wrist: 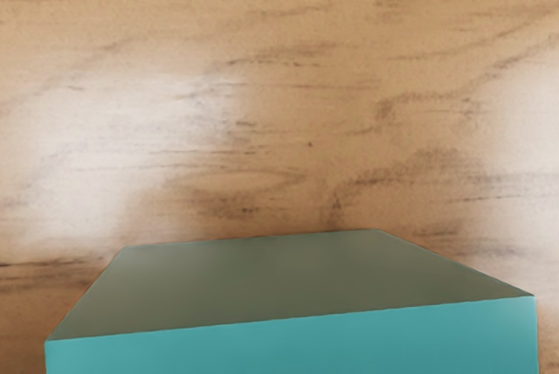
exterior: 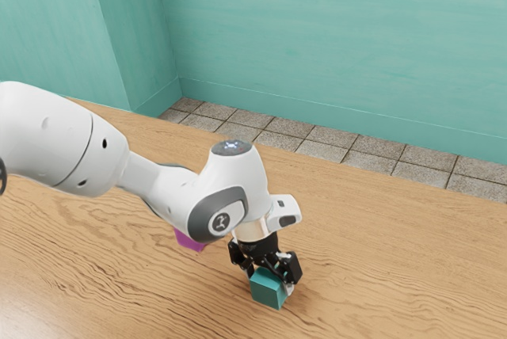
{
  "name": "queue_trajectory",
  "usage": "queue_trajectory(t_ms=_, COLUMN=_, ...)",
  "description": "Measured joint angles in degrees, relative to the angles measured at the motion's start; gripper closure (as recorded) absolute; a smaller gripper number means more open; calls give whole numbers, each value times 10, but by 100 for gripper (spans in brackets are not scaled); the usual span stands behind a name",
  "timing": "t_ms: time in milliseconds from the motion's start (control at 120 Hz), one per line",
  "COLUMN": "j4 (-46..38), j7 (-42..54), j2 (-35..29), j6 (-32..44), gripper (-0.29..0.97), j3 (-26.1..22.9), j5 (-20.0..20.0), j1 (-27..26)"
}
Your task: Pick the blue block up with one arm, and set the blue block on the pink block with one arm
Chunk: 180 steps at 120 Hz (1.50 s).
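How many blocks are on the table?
2. The blue block sits under the gripper; the pink block peeks from behind the arm, mostly hidden. More may be hidden.

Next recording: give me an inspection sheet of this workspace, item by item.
Surface: wooden table, light grain.
Job's things: blue block, teal in look, right under the gripper; whether it rests on the table cannot be told. The pink block is mostly hidden behind the arm and sits apart from the blue block.
Clutter: nothing seen.
Grippers: gripper low, directly over the blue block.
Cables: nothing seen.
Surroundings: teal walls; grey tiled floor beyond the table.
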Motion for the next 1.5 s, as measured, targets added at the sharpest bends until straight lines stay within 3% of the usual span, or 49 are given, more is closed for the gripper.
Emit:
queue_trajectory(t_ms=183, j4=0, j7=-2, j2=6, j6=4, gripper=0, j3=0, j5=0, j1=0)
queue_trajectory(t_ms=442, j4=0, j7=-8, j2=5, j6=8, gripper=26, j3=0, j5=16, j1=0)
queue_trajectory(t_ms=717, j4=-3, j7=-16, j2=-41, j6=1, gripper=34, j3=4, j5=42, j1=4)
queue_trajectory(t_ms=933, j4=-6, j7=-22, j2=-123, j6=-41, gripper=34, j3=11, j5=56, j1=110)
queue_trajectory(t_ms=1167, j4=-73, j7=-26, j2=-194, j6=-83, gripper=37, j3=10, j5=65, j1=205)
queue_trajectory(t_ms=1500, j4=-55, j7=-21, j2=-169, j6=-100, gripper=37, j3=9, j5=89, j1=178)
